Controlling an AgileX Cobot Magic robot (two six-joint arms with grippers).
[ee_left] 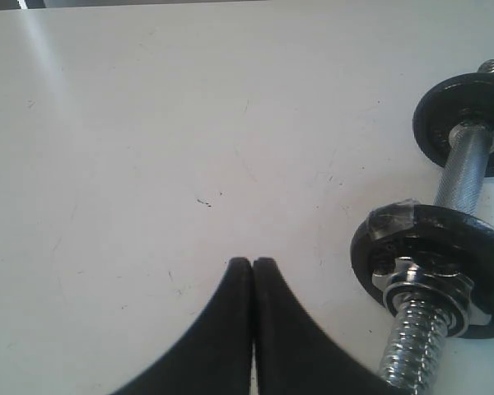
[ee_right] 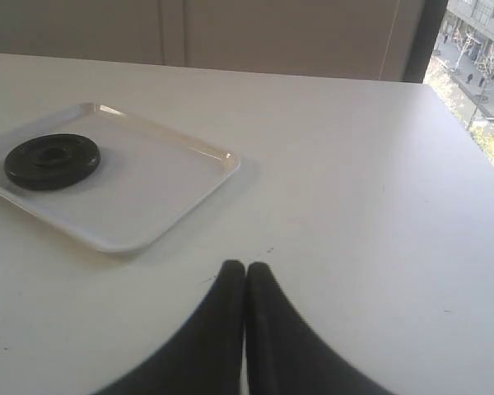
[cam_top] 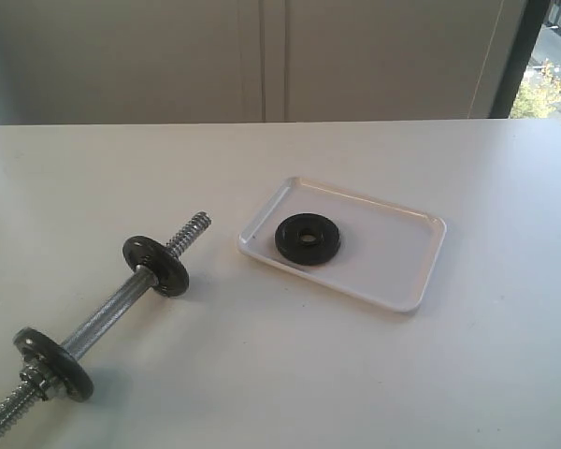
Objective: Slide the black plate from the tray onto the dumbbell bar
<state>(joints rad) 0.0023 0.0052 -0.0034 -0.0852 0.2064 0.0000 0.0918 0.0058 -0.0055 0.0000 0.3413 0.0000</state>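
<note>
1. The left gripper [ee_left: 253, 263] had its two black fingers pressed flat together with nothing between them, parked over bare tabletop [ee_left: 148, 148].
2. Same deal with the right gripper [ee_right: 245, 267]: squeezed shut and empty.
3. Just beside the left gripper lay the dumbbell bar [ee_left: 465, 169]. A grey-black disc [ee_left: 477, 247] backed by a silver nut [ee_left: 424, 288] sat closest, and a second disc [ee_left: 445, 115] sat further along the knurled shaft.
4. In the exterior view neither gripper showed. The bar ran diagonally through the lower left of the frame, and its bare threaded end [cam_top: 194, 229] pointed up and right toward the tray [cam_top: 393, 271].
5. The tray sat just right of centre. The black plate [cam_top: 308, 239] lay flat in the tray's left part, near the rim. I couldn't tell whether it touched the rim.
6. My read is that the job hadn't really begun. The plate was untouched, so the step in hand was the reach and pick-up.
7. The next move probably falls to the right gripper, since the tray was on its side. It would need to spread its fingers, drop low over the plate and catch it by the raised rim or through the hole.
8. After that it would need to tip the plate upright and line the hole up with that threaded end. The bar looked free to roll, so the left gripper steadying the shaft seems wise.
</note>
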